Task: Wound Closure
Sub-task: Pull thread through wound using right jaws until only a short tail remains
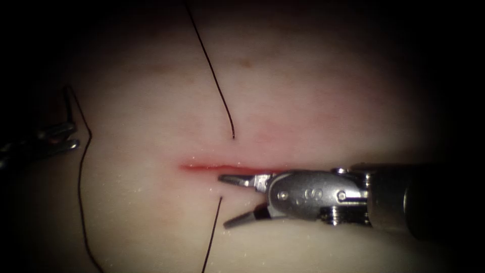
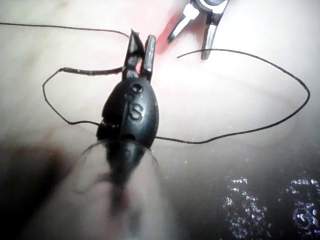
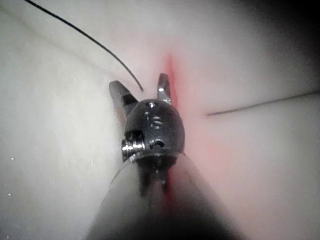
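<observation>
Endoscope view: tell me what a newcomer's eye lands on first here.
The right tool stands out first: its jaws gape open and empty just below the red cut in the tissue. Next comes the dark thread, which enters the tissue above the cut and leaves below it. At the far left, the left tool grips the needle.

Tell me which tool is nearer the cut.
Right. The right tool, open and empty, lies against the cut; the left tool, gripping the needle, sits far off to its left.

Right tool [image 1: 222,199] with jaws apart
</observation>
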Available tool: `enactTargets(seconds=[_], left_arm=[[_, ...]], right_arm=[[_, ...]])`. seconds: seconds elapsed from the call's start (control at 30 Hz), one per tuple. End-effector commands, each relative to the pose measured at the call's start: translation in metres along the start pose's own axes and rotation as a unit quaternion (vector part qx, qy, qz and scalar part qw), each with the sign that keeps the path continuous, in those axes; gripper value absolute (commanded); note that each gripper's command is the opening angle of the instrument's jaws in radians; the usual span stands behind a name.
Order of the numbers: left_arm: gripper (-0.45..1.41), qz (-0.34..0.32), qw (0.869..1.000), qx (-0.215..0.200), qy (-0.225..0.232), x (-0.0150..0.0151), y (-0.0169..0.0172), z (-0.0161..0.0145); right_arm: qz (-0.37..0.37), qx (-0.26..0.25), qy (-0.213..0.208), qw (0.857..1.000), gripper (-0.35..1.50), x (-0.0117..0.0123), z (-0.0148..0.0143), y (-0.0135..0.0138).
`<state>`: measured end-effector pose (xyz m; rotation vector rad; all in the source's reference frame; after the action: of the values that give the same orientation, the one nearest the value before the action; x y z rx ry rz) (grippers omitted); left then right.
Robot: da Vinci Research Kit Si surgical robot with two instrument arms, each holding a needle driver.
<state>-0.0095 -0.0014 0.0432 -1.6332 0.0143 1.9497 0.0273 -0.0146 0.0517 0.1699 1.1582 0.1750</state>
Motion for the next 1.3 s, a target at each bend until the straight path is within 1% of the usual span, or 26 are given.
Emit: enactTargets(seconds=[0.03,0.17,0.33,0.47,0.5,0.53,0.57,0.67,0.77,0.8,0.83,0.87,0.9,0.93,0.97,1.0,1.03,1.07,1.1,1.13,1.17,1.23,1.27,1.3], left_arm=[[-0.45,-0.001,1.000,-0.001,0.000,-0.0007,0.0004,0.0005],[-0.45,-0.001,1.000,-0.002,0.001,-0.0007,0.0004,0.0005],[-0.45,-0.001,1.000,-0.002,0.001,-0.0007,0.0004,0.0004],[-0.45,-0.001,1.000,-0.003,0.001,-0.0007,0.0004,0.0003],[-0.45,-0.001,1.000,-0.003,0.001,-0.0007,0.0004,0.0003],[-0.45,-0.001,1.000,-0.003,0.001,-0.0007,0.0004,0.0003],[-0.45,-0.001,1.000,-0.003,0.001,-0.0007,0.0004,0.0003],[-0.45,-0.001,1.000,-0.003,0.001,-0.0007,0.0004,0.0003],[-0.45,-0.001,1.000,-0.003,0.001,-0.0007,0.0004,0.0003],[-0.45,-0.001,1.000,-0.003,0.001,-0.0007,0.0004,0.0003],[-0.45,-0.001,1.000,-0.003,0.001,-0.0007,0.0004,0.0004],[-0.45,-0.001,1.000,-0.003,0.001,-0.0007,0.0004,0.0004],[-0.45,-0.001,1.000,-0.003,0.001,-0.0007,0.0004,0.0004],[-0.45,-0.001,1.000,-0.003,0.001,-0.0007,0.0004,0.0004],[-0.45,-0.001,1.000,-0.004,0.002,-0.0007,0.0004,0.0003],[-0.45,-0.001,1.000,-0.004,0.002,-0.0007,0.0004,0.0003],[-0.45,-0.001,1.000,-0.004,0.002,-0.0007,0.0004,0.0003],[-0.45,-0.001,1.000,-0.004,0.002,-0.0007,0.0004,0.0003],[-0.45,-0.001,1.000,-0.004,0.002,-0.0007,0.0004,0.0003],[-0.45,-0.001,1.000,-0.004,0.002,-0.0007,0.0004,0.0003],[-0.45,-0.001,1.000,-0.004,0.002,-0.0007,0.0004,0.0003],[-0.45,-0.001,1.000,-0.004,0.002,-0.0007,0.0004,0.0003],[-0.45,-0.001,1.000,-0.005,0.002,-0.0007,0.0004,0.0003],[-0.45,-0.001,1.000,-0.005,0.002,-0.0007,0.0004,0.0003]], right_arm=[[-0.002,0.022,0.009,1.000,-0.35,-0.0005,0.0009,-0.0005],[-0.008,0.024,0.007,1.000,-0.35,-0.0006,0.0012,-0.0008],[-0.012,0.040,0.001,0.999,-0.35,-0.0007,0.0010,-0.0015],[0.003,0.054,0.002,0.999,-0.35,-0.0001,-0.0001,-0.0033],[0.003,0.063,0.005,0.998,-0.35,0.0003,-0.0005,-0.0043],[0.010,0.083,0.011,0.996,-0.35,0.0014,-0.0011,-0.0062],[0.010,0.083,0.011,0.996,-0.35,0.0014,-0.0011,-0.0062],[0.010,0.110,0.025,0.994,-0.35,0.0041,-0.0018,-0.0098],[0.006,0.140,0.041,0.989,-0.35,0.0073,-0.0024,-0.0134],[0.003,0.149,0.046,0.988,-0.35,0.0085,-0.0026,-0.0146],[0.002,0.156,0.054,0.986,-0.35,0.0103,-0.0026,-0.0157],[0.003,0.156,0.060,0.986,-0.35,0.0112,-0.0026,-0.0160],[0.003,0.156,0.060,0.986,-0.35,0.0112,-0.0026,-0.0160],[0.004,0.147,0.058,0.987,-0.11,0.0118,-0.0026,-0.0160],[0.009,0.134,0.054,0.989,0.29,0.0123,-0.0027,-0.0158],[0.007,0.123,0.053,0.991,0.56,0.0127,-0.0027,-0.0153],[0.005,0.107,0.054,0.993,0.86,0.0130,-0.0028,-0.0144],[-0.001,0.081,0.057,0.995,1.13,0.0130,-0.0031,-0.0127],[-0.001,0.062,0.057,0.996,1.23,0.0128,-0.0033,-0.0112],[-0.005,0.041,0.056,0.998,1.33,0.0121,-0.0036,-0.0092],[-0.005,0.041,0.056,0.998,1.33,0.0121,-0.0036,-0.0092],[-0.010,0.027,0.053,0.998,1.38,0.0109,-0.0037,-0.0069],[-0.010,0.016,0.045,0.999,1.38,0.0094,-0.0036,-0.0052],[-0.010,0.016,0.045,0.999,1.38,0.0094,-0.0036,-0.0052]])
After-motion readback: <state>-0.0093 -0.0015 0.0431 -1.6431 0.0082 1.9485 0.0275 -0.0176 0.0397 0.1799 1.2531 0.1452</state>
